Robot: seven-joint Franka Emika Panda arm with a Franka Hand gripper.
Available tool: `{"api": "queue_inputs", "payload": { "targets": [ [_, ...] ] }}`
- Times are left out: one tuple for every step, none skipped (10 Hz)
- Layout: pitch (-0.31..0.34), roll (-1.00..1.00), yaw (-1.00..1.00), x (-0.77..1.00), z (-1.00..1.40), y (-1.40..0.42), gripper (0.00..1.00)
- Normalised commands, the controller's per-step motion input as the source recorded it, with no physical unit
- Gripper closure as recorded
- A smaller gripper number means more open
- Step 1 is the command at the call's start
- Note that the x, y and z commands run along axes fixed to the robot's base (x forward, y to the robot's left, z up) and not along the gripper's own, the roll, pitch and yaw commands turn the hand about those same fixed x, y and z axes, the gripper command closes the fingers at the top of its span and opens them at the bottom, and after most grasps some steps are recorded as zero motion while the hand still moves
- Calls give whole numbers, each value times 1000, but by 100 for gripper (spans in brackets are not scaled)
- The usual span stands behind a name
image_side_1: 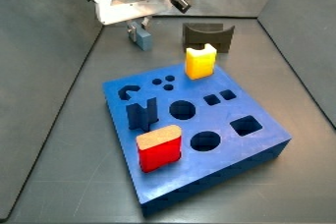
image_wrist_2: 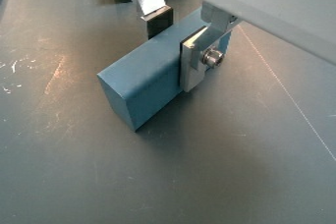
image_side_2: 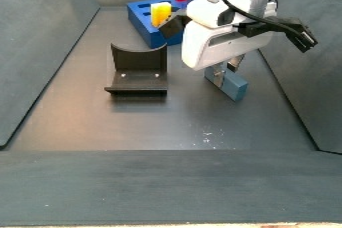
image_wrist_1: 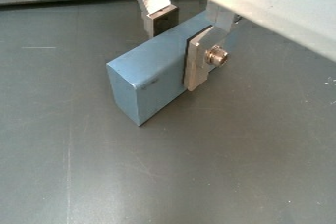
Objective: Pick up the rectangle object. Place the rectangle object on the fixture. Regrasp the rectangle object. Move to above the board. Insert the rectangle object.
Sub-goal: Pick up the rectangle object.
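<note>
Grey-blue rectangle object (image_wrist_1: pixel 151 81) sits clamped in the gripper (image_wrist_1: pixel 178 36) jaws, arm vertical.

The tool (image_wrist_1: pixel 178 37) hides part of the rectangle object (image_wrist_1: pixel 147 79).

Matt plastic-looking rectangle object (image_wrist_1: pixel 157 81) between brushed-metal gripper (image_wrist_1: pixel 178 39) plates, above scuffed dull floor (image_wrist_2: pixel 79 169).

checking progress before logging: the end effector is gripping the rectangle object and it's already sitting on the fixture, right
Not quite. The end effector does grip the rectangle object, but the block is not on the fixture. A side view shows it beside the fixture, apart from it, at the dark floor.
</note>
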Motion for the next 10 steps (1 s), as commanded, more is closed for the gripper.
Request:
{"api": "queue_inputs", "payload": {
  "targets": [
    [-11, 31, -43, -151, -131, 0, 100],
    [0, 0, -106, -209, -6, 0, 100],
    [0, 0, -86, -143, 0, 57, 100],
    [0, 0, -106, -114, 0, 23, 100],
    [0, 0, -91, -91, 0, 0, 100],
    [0, 0, 0, 0, -20, 0, 100],
    [0, 11, 0, -51, 0, 0, 100],
    [0, 0, 0, 0, -80, 0, 100],
    [6, 0, 0, 9, 0, -17, 100],
    [234, 211, 0, 231, 66, -177, 100]
  ]
}}
